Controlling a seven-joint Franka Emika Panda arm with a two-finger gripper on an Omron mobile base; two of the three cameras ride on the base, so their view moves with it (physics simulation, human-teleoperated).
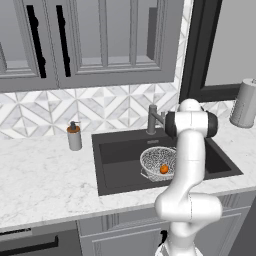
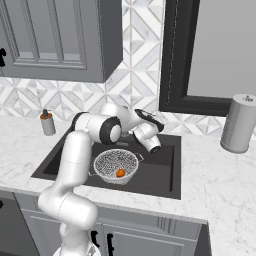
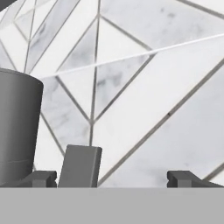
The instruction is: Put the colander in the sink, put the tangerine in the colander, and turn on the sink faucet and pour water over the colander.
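The silver mesh colander (image 1: 159, 162) (image 2: 116, 166) sits inside the dark sink (image 1: 120, 160) (image 2: 160, 170), right of the middle. The small orange tangerine (image 1: 164, 169) (image 2: 120, 173) lies in the colander. At the back rim of the basin rises the grey sink faucet (image 1: 151, 120). In the hand view its post (image 3: 17, 127) is close on the left and its flat lever (image 3: 81, 166) stands between the fingertips, near the left one. My gripper (image 3: 113, 178) is open, held at the faucet and facing the tiled wall. No water is running.
A grey soap pump bottle (image 1: 74, 136) (image 2: 48, 123) stands on the marble counter left of the sink. A paper towel roll (image 1: 245, 102) (image 2: 239, 123) stands at the right. Dark cabinets hang above, and a dark window frame rises behind the sink's right side.
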